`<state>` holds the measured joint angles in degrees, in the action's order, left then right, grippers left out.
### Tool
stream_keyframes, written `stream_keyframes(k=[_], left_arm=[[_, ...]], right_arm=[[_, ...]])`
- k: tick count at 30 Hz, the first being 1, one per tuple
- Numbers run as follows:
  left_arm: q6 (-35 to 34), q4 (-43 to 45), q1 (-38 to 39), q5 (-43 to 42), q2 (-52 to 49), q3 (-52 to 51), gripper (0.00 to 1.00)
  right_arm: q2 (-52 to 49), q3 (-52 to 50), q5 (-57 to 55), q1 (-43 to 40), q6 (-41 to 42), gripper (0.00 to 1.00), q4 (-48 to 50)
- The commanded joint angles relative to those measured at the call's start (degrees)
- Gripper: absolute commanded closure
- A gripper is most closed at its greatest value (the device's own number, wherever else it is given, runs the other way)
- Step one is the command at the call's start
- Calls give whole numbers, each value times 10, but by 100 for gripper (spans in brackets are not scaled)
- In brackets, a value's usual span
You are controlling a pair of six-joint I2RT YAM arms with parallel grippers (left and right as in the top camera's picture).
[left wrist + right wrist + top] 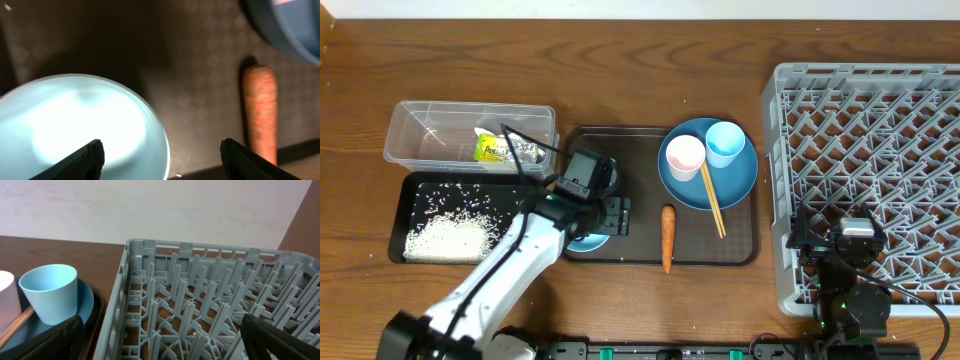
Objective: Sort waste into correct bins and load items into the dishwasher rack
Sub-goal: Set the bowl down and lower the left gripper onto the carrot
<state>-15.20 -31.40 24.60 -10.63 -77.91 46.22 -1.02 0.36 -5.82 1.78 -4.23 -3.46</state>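
My left gripper (611, 215) is open and low over the brown serving tray (635, 140). It straddles the right rim of the small light-blue bowl (584, 241), which looks empty in the left wrist view (85, 125), with the gripper (162, 152) over its rim. The orange carrot (667, 238) (260, 115) lies just right of it. The blue plate (735, 185) carries the pinkish-white cup (684, 157), the light-blue cup (724, 143) and the chopsticks (713, 203). The wrapper (496, 150) lies in the clear tub (420, 125). The rice (445, 238) lies in the black tray (405, 195). My right gripper (840, 240) (162, 330) is open and empty over the rack's (880, 130) left part.
The rack (200, 305) fills the right side, close to the serving tray's right edge. The right wrist view shows the light-blue cup (50, 297) on the plate (86, 300) left of the rack wall. Bare wooden table (620, 60) lies behind the tub and tray.
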Motion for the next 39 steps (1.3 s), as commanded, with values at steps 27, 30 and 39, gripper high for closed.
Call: stream_keyframes(k=[27, 30, 39], left_arm=[[-76, 49, 192, 37, 58, 9, 9], [-95, 62, 208, 56, 30, 9, 10], [-131, 108, 211, 53, -72, 9, 11]], right_arm=[[0, 0, 0, -2, -6, 1, -2], [0, 0, 0, -2, -6, 1, -2], [0, 0, 0, -2, -6, 1, -2]])
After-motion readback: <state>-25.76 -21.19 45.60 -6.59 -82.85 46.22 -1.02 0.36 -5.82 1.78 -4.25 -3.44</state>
